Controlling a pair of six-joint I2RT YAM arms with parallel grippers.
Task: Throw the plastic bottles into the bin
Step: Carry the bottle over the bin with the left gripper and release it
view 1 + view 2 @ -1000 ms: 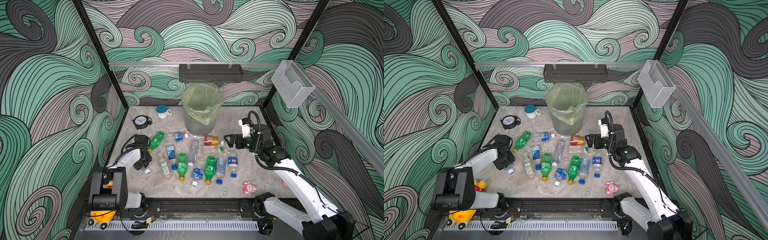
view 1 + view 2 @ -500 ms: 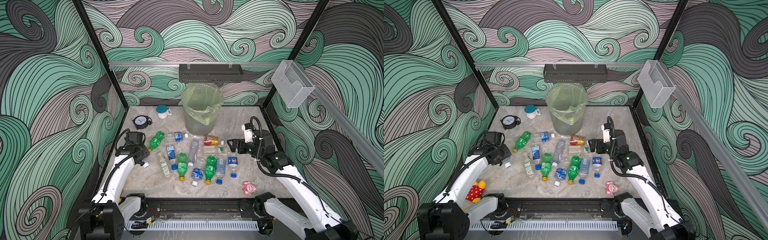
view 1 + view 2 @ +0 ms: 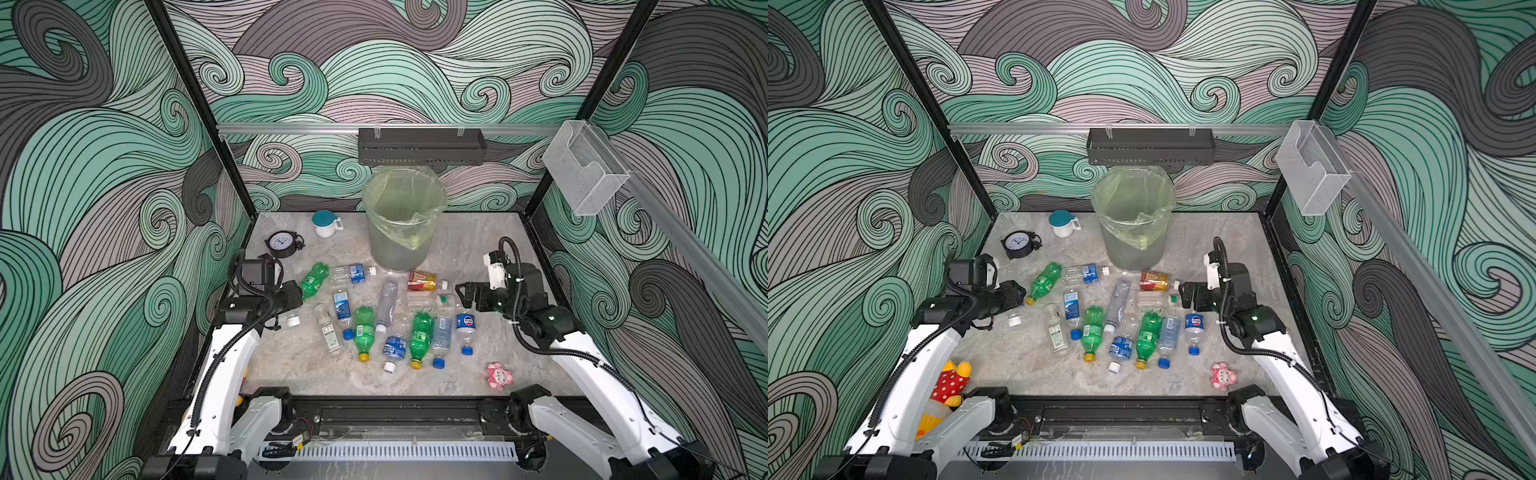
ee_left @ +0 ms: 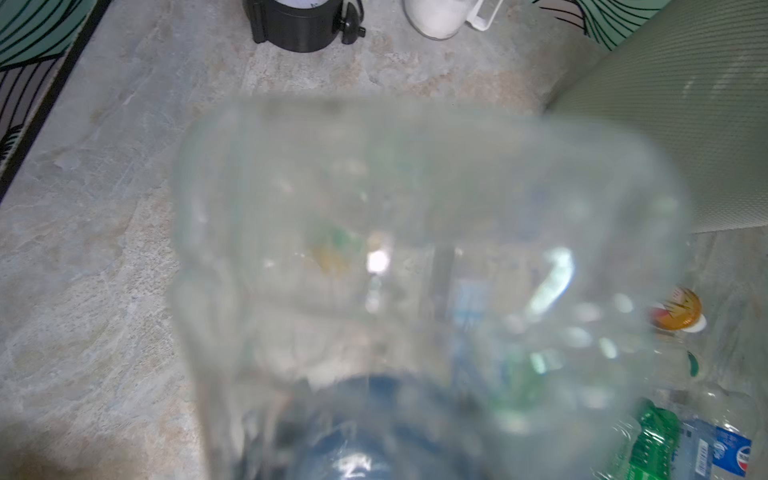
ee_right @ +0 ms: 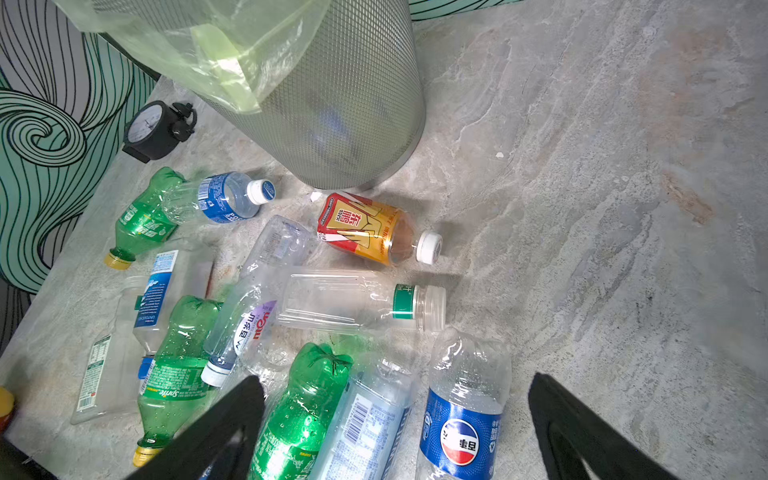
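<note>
Several plastic bottles (image 3: 386,316), clear and green, lie scattered mid-table in both top views, in front of the bin (image 3: 403,216), a grey bucket with a yellow-green bag. My left gripper (image 3: 291,291) is shut on a clear bottle (image 4: 415,249), held off the table at the left; its white cap (image 3: 294,320) hangs below. The bottle hides the fingers in the left wrist view. My right gripper (image 5: 399,415) is open above the pile's right side. A blue-labelled bottle (image 5: 461,415), a clear one (image 5: 365,424) and a green one (image 5: 299,415) lie below its fingers (image 5: 224,428). A red-orange labelled bottle (image 5: 370,228) lies by the bin's foot.
A black clock (image 3: 282,245) and a white jar with a teal lid (image 3: 326,222) stand at the back left. A pink toy (image 3: 498,376) lies at the front right, a red spotted plush (image 3: 951,382) by the left arm's base. A black shelf (image 3: 419,145) hangs over the bin.
My left arm has risen from the table with the clear bottle still held and swung its gripper toward the pile. My right gripper has dropped a little and stays open.
</note>
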